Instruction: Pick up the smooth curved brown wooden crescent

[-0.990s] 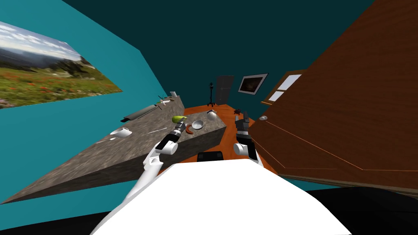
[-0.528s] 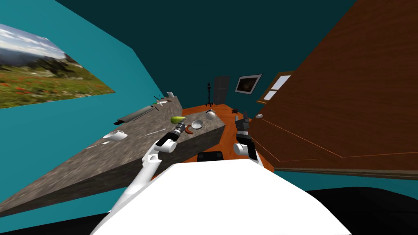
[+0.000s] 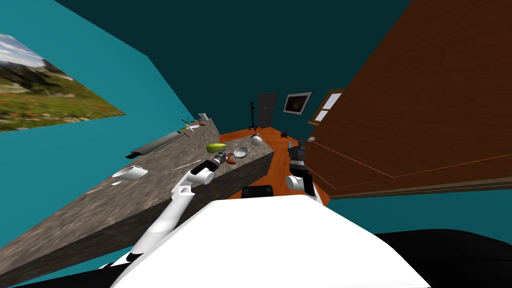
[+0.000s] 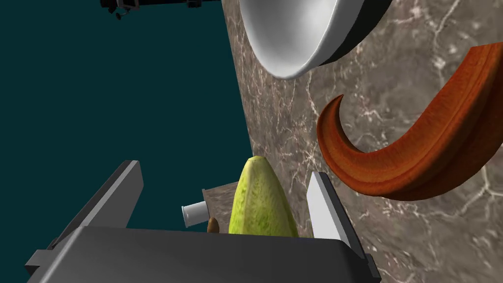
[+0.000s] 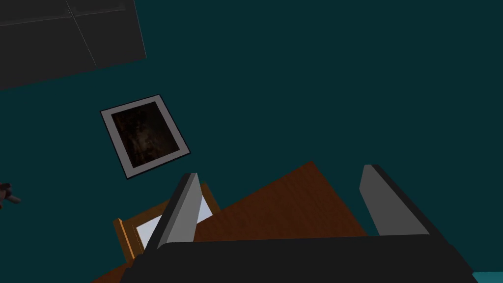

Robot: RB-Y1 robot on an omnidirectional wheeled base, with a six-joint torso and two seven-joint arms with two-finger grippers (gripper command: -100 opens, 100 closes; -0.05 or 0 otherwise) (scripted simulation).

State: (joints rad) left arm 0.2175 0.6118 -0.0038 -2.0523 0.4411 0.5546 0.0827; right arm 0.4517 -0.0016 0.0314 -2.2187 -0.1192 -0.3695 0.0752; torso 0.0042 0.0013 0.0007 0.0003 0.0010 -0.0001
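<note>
The long grey-brown marbled table runs from near left to far right, and the task's things cluster at its far right end, which I judge is why the left arm is stretched out over that corner. Largest there is a white bowl. Just on the near side of it and apart from it, the reddish-brown crescent lies flat on the table, with a yellow-green fruit farther off to its left. The left gripper hovers low at the crescent's left side, its 2 fingers spread wide and gripping nothing, held so, I think, for the approach. The right gripper, likewise wide open and empty, is raised to the right of the table, probably to stay clear of the work. The head view gives the layout, with gripper, crescent and bowl close together, but draws them tiny. The left wrist view adds what it cannot: the crescent lies outside the finger span, beside 1 finger, while the fruit sits beyond the gap, so the gripper seems not yet lined up on the crescent
</note>
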